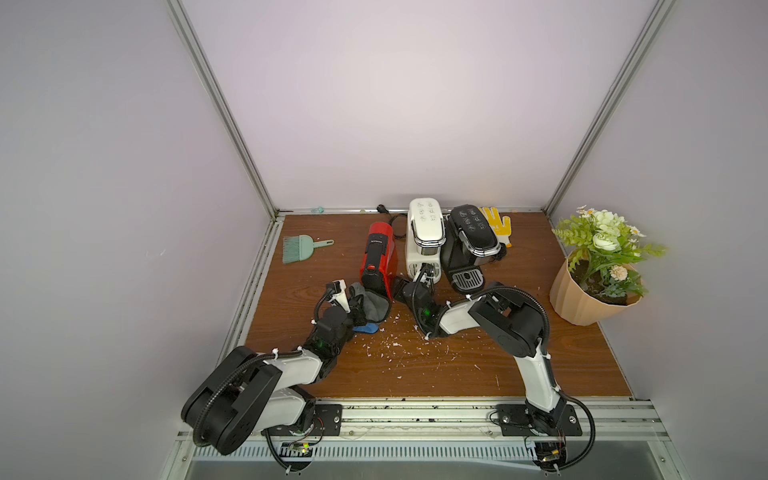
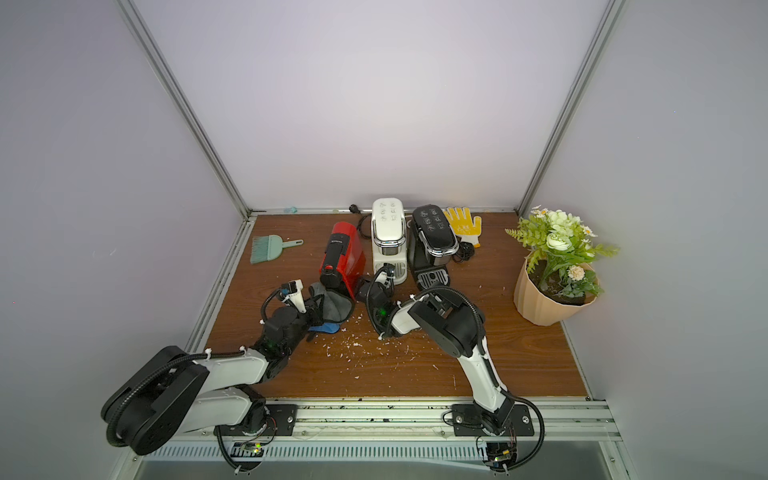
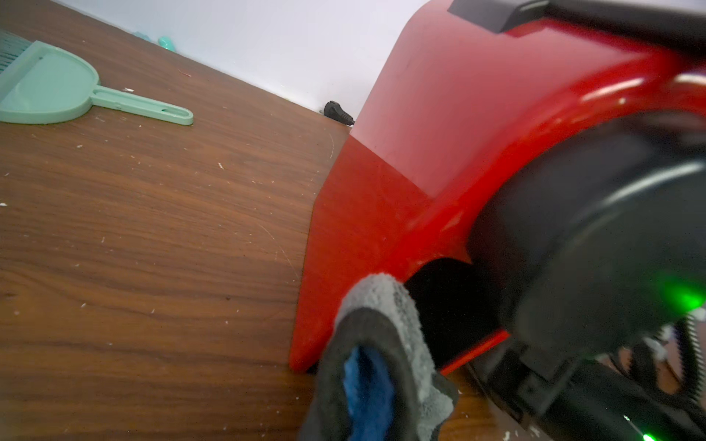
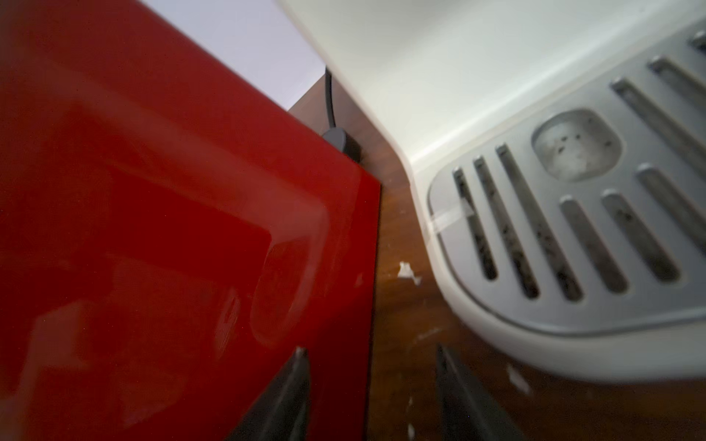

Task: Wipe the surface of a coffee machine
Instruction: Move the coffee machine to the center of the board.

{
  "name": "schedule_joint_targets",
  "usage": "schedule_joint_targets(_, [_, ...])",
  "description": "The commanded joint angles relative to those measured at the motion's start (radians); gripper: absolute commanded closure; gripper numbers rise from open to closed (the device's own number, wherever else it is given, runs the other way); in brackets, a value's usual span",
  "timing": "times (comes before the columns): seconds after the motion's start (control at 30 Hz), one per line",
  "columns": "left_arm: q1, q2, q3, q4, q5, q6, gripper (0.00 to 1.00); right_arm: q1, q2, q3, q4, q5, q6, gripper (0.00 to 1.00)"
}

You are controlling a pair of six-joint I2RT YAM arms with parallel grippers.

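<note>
A red coffee machine [image 1: 376,259] [image 2: 340,259] stands left of a white one [image 1: 424,237] and a black one [image 1: 469,245]. My left gripper [image 1: 356,309] is shut on a grey cloth with a blue side [image 1: 372,306] [image 3: 386,336], which touches the red machine's [image 3: 439,152] lower front; the cloth hides the fingers. My right gripper [image 4: 372,359] is open at the machine's front right corner. One fingertip [image 4: 300,359] lies against the red side panel [image 4: 153,229], the other over the table beside the white machine's drip tray [image 4: 573,214].
A teal dustpan and brush [image 1: 301,248] lies at the back left. A yellow glove [image 1: 496,224] sits beside the black machine, and a potted plant [image 1: 594,286] stands at the right. White crumbs [image 1: 395,349] are scattered on the wooden table [image 1: 519,374] between the arms.
</note>
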Motion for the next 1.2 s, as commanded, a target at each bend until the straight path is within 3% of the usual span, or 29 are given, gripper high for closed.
schedule_joint_targets(0.0, [0.011, -0.087, -0.001, -0.091, 0.007, 0.011, 1.0, -0.005, 0.062, 0.144, 0.003, -0.065, 0.02, 0.44])
schedule_joint_targets(0.17, [0.011, -0.188, -0.006, -0.186, 0.007, 0.033, 1.0, -0.004, 0.151, 0.288, -0.061, -0.165, -0.006, 0.44])
schedule_joint_targets(0.33, [0.011, -0.176, -0.013, -0.187, 0.011, 0.033, 1.0, 0.018, 0.243, 0.394, -0.085, -0.281, -0.009, 0.44])
schedule_joint_targets(0.53, [0.011, -0.202, -0.032, -0.211, -0.01, 0.014, 1.0, 0.02, 0.405, 0.69, -0.245, -0.481, -0.062, 0.44])
schedule_joint_targets(0.87, [0.01, -0.495, -0.041, -0.444, -0.033, 0.0, 1.0, 0.066, 0.386, 0.671, -0.206, -0.476, -0.057, 0.44])
schedule_joint_targets(1.07, [0.011, -0.554, 0.02, -0.52, 0.123, 0.015, 1.0, 0.051, 0.154, 0.424, -0.106, -0.46, -0.14, 0.43])
schedule_joint_targets(1.17, [0.011, -0.558, 0.052, -0.529, 0.194, 0.022, 1.0, 0.039, 0.042, 0.357, -0.159, -0.47, -0.195, 0.42])
